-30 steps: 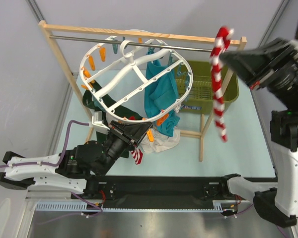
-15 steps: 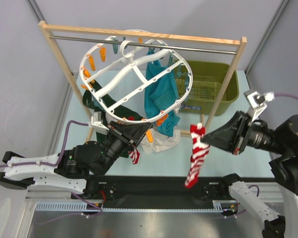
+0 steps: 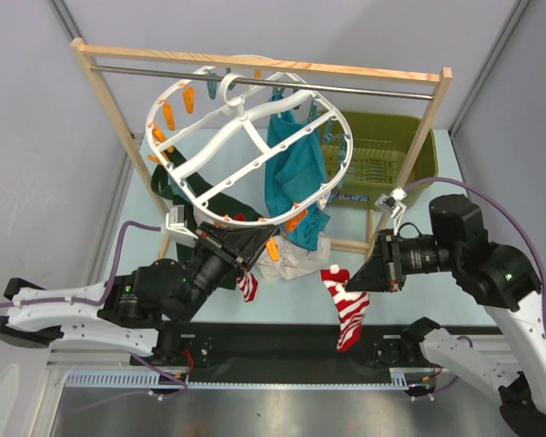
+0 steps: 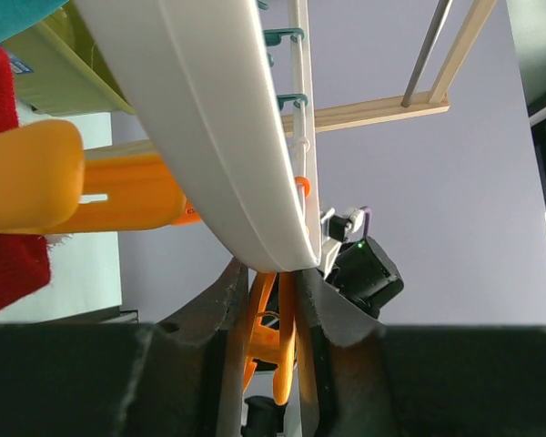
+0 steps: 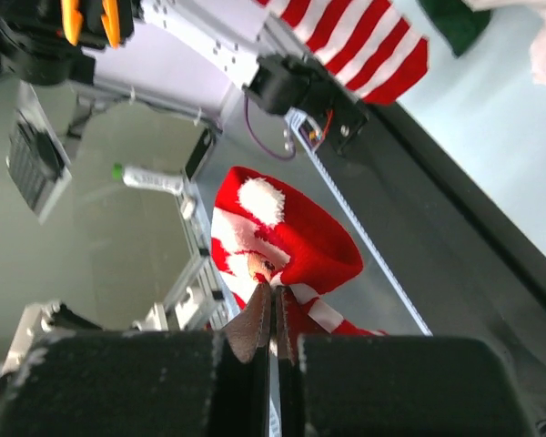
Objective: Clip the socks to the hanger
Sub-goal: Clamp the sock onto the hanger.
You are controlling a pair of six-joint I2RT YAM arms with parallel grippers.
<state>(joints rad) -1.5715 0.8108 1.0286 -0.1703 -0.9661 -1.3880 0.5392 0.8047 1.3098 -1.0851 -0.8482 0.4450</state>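
The hanger (image 3: pixel 247 125) is a round white frame with cross spokes and orange and teal clips around its rim. It hangs tilted from its top hook. My left hand (image 4: pixel 271 291) is closed on an orange clip (image 4: pixel 275 346) under the near rim. The first sock (image 3: pixel 247 287), striped red and white, dangles at that near rim. The second sock (image 3: pixel 346 311) hangs straight down, pinched at its red top in my right hand (image 5: pixel 271 319), apart from the hanger on its right.
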